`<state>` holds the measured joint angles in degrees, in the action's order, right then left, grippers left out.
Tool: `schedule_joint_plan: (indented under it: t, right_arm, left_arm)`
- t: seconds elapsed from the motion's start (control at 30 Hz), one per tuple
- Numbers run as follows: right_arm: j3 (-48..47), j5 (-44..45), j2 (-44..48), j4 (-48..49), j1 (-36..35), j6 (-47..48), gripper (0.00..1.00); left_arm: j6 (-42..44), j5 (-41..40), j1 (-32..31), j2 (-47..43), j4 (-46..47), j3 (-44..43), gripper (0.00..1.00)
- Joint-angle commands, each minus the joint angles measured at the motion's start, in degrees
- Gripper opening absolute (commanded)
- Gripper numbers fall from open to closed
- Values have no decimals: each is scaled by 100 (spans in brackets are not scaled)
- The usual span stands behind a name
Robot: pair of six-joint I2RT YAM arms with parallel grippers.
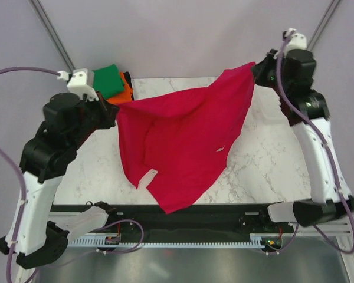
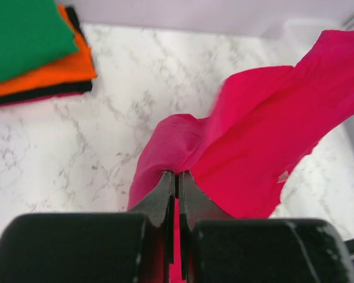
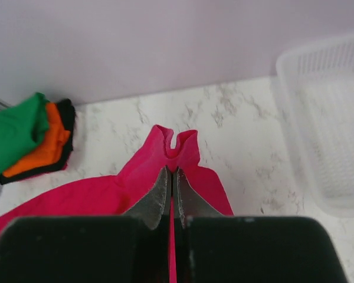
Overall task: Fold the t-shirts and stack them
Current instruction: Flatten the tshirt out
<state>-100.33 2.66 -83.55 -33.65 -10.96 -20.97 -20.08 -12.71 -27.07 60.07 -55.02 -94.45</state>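
Left claw: left gripper (image 2: 177, 177) is clamping its fingers together on a bunched edge of the crimson-pink t-shirt (image 1: 183, 141); in the top view it is sitting at 10 o'clock of the marble table (image 1: 265, 159).
Right claw: right gripper (image 3: 172, 174) is pinching a small fold of the same shirt, with its jaws closed on the cloth; in the top view it is holding at 1 o'clock of the table, past the far edge.
Crimson-pink t-shirt: it is hanging stretched between the two claws, running from 10 o'clock to 1 o'clock, and its loose lower part is drooping toward 6 o'clock, over the near table edge. Whether the lower part is touching the table cannot be told.
White tag (image 1: 221, 148): it is showing on the cloth, right of the shirt's middle.
Folded stack: green t-shirt (image 1: 109, 79) is lying on top, orange t-shirt (image 1: 125, 93) under it, black t-shirt (image 2: 41, 94) below that, all at 11 o'clock of the table, apart from the hanging shirt.
White lattice basket (image 3: 330, 118): it is standing at 2 o'clock in the right wrist view.
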Motion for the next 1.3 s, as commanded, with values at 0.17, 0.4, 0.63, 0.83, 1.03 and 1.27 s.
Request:
schedule_joint_plan:
  t: [0.17,0.4,0.63,0.83,1.03,1.27]
  right_arm:
    - [93,-644,2691,-19,41,348,0]
    - [-530,-99,3661,-212,-3,199,0]
    - [-1514,86,3251,-248,-81,269,0]
    - [-2278,121,1750,-291,-99,409,0]
    - [-2158,385,18,-177,-108,375,0]
    - [-1497,613,-1978,640,-90,190,0]
  left_arm:
    - [504,884,26,-908,53,-1390,2]
    - [627,1103,26,-1252,317,-2208,2]
    - [926,964,26,-1113,580,-2648,2]
    - [1172,279,26,-358,756,-2193,2]
    - [1830,-311,61,66,1756,-621,2]
    - [1779,119,1387,1381,2829,990,2]
